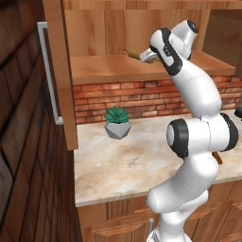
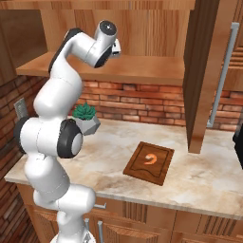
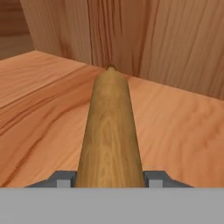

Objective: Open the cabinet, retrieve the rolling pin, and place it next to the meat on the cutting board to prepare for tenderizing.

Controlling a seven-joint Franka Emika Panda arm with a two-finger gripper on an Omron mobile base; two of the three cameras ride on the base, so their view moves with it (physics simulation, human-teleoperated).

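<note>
Wooden rolling pin (image 3: 110,131) on cabinet (image 1: 113,66) shelf, back wall just behind.

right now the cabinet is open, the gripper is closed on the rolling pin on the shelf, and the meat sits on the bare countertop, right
Not quite. The meat lies on the cutting board, not on the bare countertop; the right base view shows it. The rest holds: the cabinet is open, and the hand view shows the gripper closed on the rolling pin on the shelf.
</note>
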